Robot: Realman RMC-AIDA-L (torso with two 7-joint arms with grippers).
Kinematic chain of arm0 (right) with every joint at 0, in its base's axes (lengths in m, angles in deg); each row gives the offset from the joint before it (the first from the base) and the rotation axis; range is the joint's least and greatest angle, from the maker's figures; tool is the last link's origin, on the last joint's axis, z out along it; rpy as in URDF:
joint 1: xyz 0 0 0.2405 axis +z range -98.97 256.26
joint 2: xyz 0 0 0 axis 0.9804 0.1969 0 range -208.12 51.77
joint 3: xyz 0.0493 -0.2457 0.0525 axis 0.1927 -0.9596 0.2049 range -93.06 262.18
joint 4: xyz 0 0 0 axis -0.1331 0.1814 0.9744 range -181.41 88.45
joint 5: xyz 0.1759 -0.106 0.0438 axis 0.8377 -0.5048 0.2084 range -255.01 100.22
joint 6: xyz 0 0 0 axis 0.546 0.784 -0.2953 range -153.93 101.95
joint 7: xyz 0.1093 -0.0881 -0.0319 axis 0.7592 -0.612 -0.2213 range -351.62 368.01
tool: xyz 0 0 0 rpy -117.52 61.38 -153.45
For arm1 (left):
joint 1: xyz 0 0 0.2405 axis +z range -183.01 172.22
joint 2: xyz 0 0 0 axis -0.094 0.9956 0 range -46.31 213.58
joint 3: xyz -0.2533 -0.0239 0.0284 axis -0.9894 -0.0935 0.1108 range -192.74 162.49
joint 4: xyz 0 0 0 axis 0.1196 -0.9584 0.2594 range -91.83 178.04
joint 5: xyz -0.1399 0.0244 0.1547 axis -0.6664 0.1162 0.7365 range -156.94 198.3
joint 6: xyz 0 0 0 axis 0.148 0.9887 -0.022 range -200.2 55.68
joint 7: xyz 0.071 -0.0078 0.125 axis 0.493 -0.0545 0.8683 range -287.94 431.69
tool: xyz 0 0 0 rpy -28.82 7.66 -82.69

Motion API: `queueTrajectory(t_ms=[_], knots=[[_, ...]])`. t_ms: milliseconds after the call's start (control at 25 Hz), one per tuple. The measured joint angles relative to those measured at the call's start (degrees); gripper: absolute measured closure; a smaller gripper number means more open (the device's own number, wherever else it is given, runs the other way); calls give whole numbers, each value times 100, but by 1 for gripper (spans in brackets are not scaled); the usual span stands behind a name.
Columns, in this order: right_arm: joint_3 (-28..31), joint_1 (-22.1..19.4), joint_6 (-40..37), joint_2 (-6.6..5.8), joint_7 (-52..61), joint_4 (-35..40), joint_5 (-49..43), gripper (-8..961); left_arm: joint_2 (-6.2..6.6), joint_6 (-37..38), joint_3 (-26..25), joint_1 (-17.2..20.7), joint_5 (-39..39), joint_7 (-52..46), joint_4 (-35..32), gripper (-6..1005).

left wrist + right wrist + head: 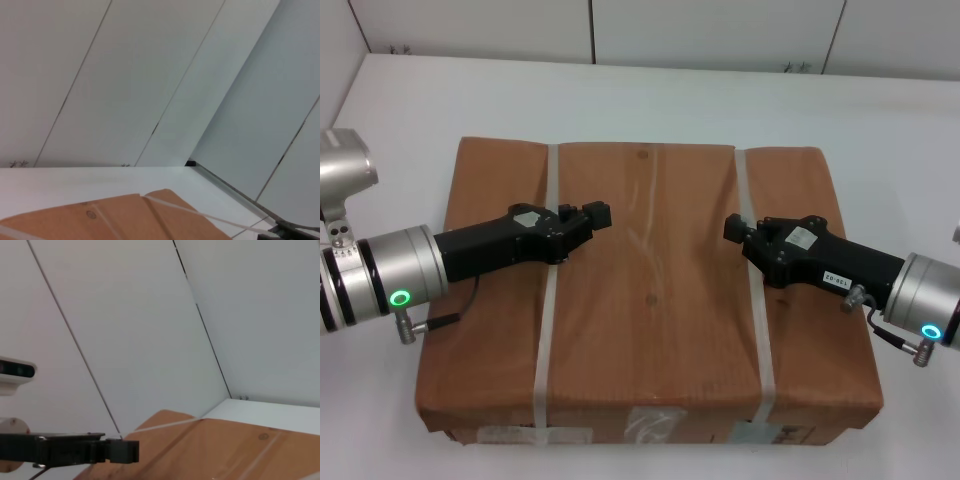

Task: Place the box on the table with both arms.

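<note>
The box (650, 300), flat, brown and paper-wrapped, lies on the white table (650, 95) with two whitish straps (548, 300) across its top and labels on its near side. My left gripper (592, 218) reaches in from the left over the box top, near the left strap. My right gripper (734, 228) reaches in from the right, near the right strap. The two point at each other with a gap between them. I cannot tell whether they touch the paper. The box also shows in the left wrist view (125, 220) and the right wrist view (225, 450), where the left gripper (122, 451) shows too.
White wall panels (710, 30) stand behind the table's far edge. Bare tabletop lies on all sides of the box, widest at the back. The box's near edge is close to the bottom of the head view.
</note>
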Motion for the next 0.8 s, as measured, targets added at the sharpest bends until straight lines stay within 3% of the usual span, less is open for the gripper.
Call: queueTrajectory(t_ms=[240, 800], knots=[[-3, 15, 146, 0, 0, -31, 0, 917, -4, -130, 21, 0, -1, 60, 6, 926], [-52, 195, 1150, 0, -56, -303, -56, 916, -124, -1450, 62, -49, 204, 300, -89, 925]])
